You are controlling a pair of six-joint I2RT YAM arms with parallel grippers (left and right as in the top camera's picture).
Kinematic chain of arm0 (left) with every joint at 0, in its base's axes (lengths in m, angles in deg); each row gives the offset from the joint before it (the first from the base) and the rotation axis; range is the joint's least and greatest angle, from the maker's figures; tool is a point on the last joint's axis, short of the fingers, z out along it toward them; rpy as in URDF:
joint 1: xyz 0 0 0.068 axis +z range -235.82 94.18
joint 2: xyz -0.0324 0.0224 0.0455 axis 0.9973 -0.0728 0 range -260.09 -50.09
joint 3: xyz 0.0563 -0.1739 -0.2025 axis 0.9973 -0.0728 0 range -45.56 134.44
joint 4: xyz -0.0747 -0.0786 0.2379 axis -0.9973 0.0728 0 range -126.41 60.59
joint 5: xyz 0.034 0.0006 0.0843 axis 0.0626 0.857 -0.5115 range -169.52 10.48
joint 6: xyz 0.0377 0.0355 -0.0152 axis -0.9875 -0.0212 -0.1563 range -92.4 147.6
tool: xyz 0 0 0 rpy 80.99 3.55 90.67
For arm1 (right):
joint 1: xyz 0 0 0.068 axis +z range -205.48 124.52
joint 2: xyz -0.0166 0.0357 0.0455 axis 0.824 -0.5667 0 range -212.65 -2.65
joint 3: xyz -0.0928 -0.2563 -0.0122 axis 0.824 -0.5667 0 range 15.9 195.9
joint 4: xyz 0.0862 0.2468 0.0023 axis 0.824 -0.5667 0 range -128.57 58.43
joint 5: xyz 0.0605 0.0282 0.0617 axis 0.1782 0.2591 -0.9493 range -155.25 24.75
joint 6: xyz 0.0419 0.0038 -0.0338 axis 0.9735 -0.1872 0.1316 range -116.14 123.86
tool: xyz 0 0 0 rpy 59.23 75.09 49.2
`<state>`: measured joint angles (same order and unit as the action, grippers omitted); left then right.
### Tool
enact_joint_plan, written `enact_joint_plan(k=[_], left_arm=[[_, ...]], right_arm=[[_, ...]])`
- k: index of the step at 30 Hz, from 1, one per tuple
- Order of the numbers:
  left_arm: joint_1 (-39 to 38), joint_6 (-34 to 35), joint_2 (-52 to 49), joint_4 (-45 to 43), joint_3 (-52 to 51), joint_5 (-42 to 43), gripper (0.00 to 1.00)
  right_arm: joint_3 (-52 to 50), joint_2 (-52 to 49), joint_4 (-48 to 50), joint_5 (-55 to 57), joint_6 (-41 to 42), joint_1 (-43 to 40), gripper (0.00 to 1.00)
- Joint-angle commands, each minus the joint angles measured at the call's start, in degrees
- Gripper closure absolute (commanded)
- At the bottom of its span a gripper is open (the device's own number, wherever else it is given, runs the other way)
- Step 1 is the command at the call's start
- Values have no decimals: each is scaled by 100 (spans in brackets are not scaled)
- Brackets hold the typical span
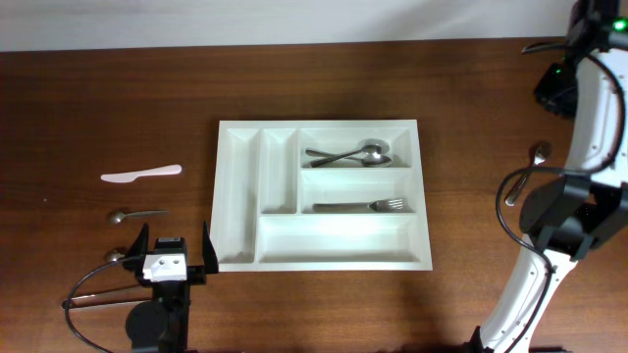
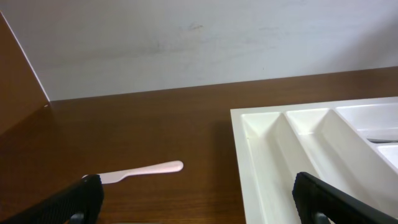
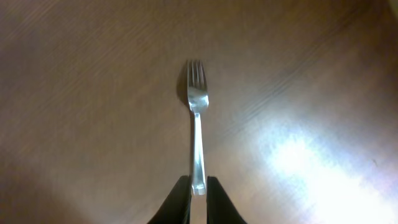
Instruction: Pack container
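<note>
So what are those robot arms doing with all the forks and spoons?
Two robot arms are packing cutlery into the white tray. The right end effector is pinching a fork by its handle over the table. The left end effector hangs open and empty beside the tray's near left corner. Two spoons and a second fork already lie in the tray. A plastic knife and a loose spoon lie to its left.
</note>
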<state>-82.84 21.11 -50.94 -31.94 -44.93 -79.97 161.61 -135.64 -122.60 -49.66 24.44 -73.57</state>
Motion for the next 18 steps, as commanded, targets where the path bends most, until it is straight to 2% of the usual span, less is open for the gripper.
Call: enact_joint_plan(k=[1,3,8,14,18], left_arm=[[17,-92,48,31,-11,4,1],[17,-92,48,31,-11,4,1],[17,-92,50,31,-11,4,1],[17,-92,50,31,-11,4,1],[17,-92,48,31,-11,4,1]], right_arm=[[404,151,-632,-457,-223,-157,90],[358,190,-632,-1005,-614,-256,91],[256,304,-634,-1969,-844,-551,91],[-1029,1154,-632,-2011,-1305,-1003,89],[-1858,1338,-385,-1873,-1484,-1082,89]])
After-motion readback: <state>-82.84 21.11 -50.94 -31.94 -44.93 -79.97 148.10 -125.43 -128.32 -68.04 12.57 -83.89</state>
